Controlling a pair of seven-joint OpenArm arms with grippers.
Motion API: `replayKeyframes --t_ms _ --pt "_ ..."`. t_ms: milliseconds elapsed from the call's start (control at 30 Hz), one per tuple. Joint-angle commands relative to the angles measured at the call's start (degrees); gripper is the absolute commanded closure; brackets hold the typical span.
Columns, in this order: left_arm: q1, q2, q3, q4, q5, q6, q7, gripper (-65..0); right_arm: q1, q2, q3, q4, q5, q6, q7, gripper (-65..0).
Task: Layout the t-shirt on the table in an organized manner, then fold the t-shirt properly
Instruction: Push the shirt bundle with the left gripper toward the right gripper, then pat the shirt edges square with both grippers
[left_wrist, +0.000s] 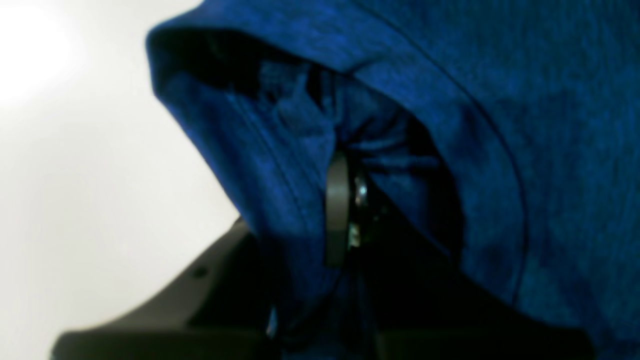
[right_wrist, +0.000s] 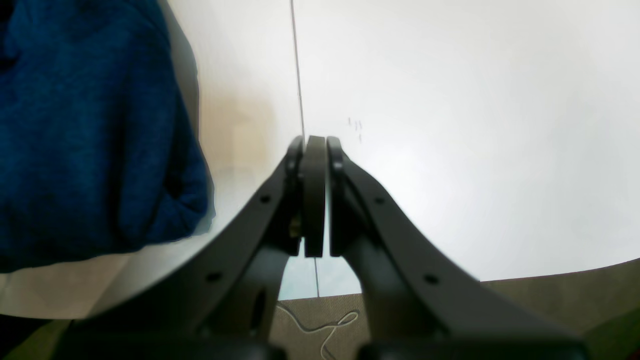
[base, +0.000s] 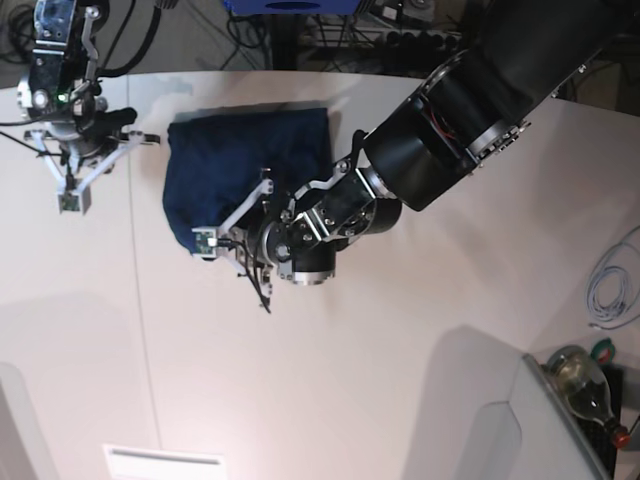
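Beneath both grippers lies the table (base: 400, 330). Left gripper (base: 205, 240) pinches the t-shirt (base: 245, 170) corner; only its wrist view shows bunched fabric. Well aside, right gripper (right_wrist: 315, 145) hangs shut, empty.

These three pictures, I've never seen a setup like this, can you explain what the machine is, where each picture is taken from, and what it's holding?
It is a robot with two arms over a white table. The overhead picture shows both arms; the other two come from cameras on the wrists, looking along the jaws. A dark blue t-shirt lies on the table. The left gripper, on the big arm at the overhead view's right, has pinched the shirt's edge: its own camera is filled with blue cloth bunched around the jaws. The right gripper, at the overhead view's upper left, is shut on nothing and hangs over bare table beside the shirt.
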Motion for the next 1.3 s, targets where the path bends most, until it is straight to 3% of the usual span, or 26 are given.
replayKeyframes --t_ms 0,267,433,733,867,933,1067,1267 --pt "-1.54 0.66 -0.09 0.75 -0.10 -0.05 -0.78 0.0 0.22 0.34 0.21 -0.10 0.10 -0.32 0.82 -0.8" --pt "-2.24 0.66 0.08 0.83 -0.01 -0.05 -0.69 0.0 0.49 0.34 0.21 -1.68 0.19 -0.32 0.82 -0.8" --pt "-4.00 0.57 5.27 0.83 -0.10 -0.05 -0.61 -0.8 0.57 0.34 0.12 -1.68 0.19 -0.32 0.82 -0.8" --pt "-5.76 0.66 6.94 1.10 -0.18 0.04 -0.52 -29.3 0.57 0.34 0.12 -1.68 0.19 -0.32 0.82 -0.8" --pt "-7.16 0.49 6.59 1.89 -0.27 -0.05 -0.34 -34.6 0.66 0.34 0.12 -1.68 0.19 -0.32 0.82 -0.8" --pt "-7.69 0.31 6.50 3.82 -0.54 -0.23 2.03 -34.6 0.75 0.34 0.12 -1.68 0.10 -0.32 0.82 -0.8" --pt "-8.30 -0.13 6.41 8.75 -0.18 -4.76 8.27 -34.7 1.45 0.34 0.12 -1.77 0.01 -0.32 0.82 -0.8" --pt "-8.83 -4.26 6.41 18.68 -0.54 -4.76 15.04 -34.7 2.16 0.34 -0.05 -1.68 0.01 -0.32 0.73 -0.8"
